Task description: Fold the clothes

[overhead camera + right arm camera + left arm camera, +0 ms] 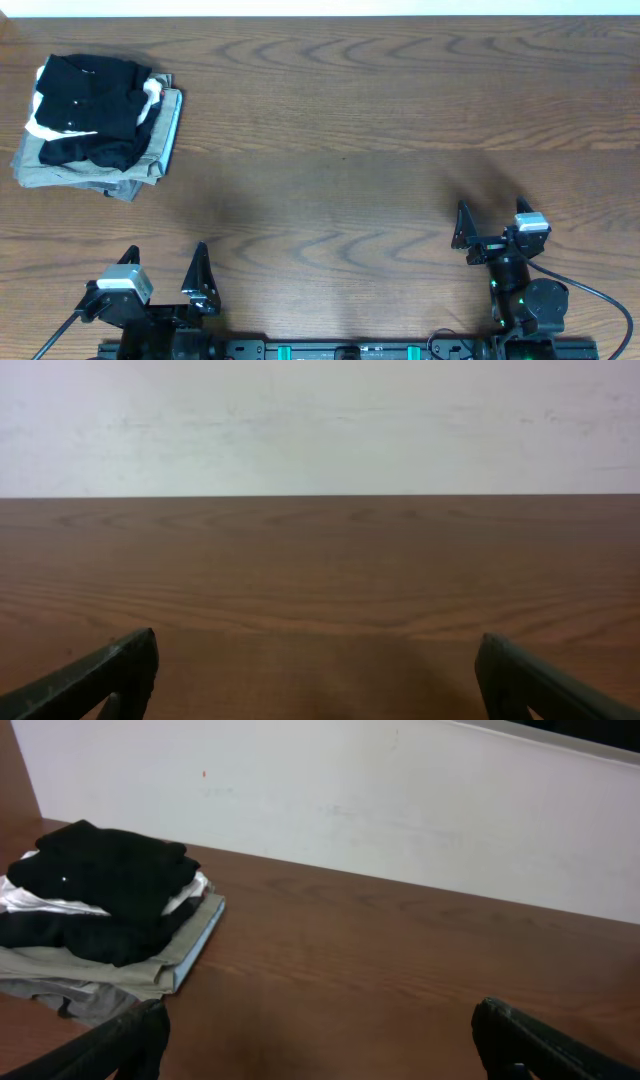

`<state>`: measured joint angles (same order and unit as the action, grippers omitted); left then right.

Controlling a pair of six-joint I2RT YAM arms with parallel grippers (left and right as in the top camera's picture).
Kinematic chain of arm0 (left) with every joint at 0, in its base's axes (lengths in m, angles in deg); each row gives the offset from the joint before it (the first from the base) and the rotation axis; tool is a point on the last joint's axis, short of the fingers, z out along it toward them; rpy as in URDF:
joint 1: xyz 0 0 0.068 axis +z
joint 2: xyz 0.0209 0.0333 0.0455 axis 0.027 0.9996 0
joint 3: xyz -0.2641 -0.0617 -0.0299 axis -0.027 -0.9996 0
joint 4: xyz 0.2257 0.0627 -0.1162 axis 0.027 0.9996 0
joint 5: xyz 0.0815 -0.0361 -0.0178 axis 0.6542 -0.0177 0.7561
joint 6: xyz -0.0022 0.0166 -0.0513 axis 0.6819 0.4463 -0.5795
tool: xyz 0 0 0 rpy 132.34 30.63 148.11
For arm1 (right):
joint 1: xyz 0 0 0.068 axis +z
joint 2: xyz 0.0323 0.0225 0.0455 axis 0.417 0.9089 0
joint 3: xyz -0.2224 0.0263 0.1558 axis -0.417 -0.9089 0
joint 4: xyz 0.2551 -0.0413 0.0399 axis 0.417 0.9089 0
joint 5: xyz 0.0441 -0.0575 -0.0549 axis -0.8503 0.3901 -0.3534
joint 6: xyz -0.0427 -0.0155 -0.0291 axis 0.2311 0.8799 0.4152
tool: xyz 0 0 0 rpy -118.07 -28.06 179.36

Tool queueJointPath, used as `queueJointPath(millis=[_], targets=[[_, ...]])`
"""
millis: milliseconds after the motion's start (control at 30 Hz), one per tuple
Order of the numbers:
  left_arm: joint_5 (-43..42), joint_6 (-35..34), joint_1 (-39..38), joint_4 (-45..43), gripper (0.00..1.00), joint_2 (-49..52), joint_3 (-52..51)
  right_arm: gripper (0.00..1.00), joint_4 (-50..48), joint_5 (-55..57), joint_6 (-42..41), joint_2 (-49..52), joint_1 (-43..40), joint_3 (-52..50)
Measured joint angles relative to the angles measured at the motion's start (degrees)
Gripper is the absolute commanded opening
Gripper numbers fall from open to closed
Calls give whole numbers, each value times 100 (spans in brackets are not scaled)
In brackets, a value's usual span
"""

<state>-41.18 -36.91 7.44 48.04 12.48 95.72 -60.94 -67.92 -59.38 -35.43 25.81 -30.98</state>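
The black T-shirt (90,90) lies folded on top of a stack of clothes at the far left of the table. It also shows in the left wrist view (110,870), with tiny white marks on it. More black fabric shows lower in the stack. My left gripper (165,262) is open and empty near the front edge, well short of the stack; its fingers frame bare table (320,1030). My right gripper (492,215) is open and empty at the front right, over bare wood (318,660).
Under the black shirt lie a white folded garment (38,127) and grey folded garments (95,175), also in the left wrist view (100,982). The brown wooden table (350,150) ends at a white wall (320,420) at the back.
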Motion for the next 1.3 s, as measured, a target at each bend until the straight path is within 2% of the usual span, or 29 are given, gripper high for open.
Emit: queueJointPath(millis=[133,233,500,700,900,1200,1300], targets=[[-122,-195,-2,9,98,0,-37,99,0,0,0,0,0,0],[-107,-446,-35,-302,98,0,-387,99,0,0,0,-2,0,0],[131,-848,-201,-2376,98,15,-2214,99,0,2,0,-2,0,0],[691,-1051,-605,-3226,98,-11,-3281,99,0,2,0,-2,0,0],[1073,-1073,-636,-3333,98,-437,-3987,99,-2,2,0,-2,-2,0],[1244,-859,-634,-4732,98,-542,-4577,99,2,2,0,-2,-4,0],[1246,-651,-632,-4828,98,-544,-4741,99,0,2,0,-2,-4,0]])
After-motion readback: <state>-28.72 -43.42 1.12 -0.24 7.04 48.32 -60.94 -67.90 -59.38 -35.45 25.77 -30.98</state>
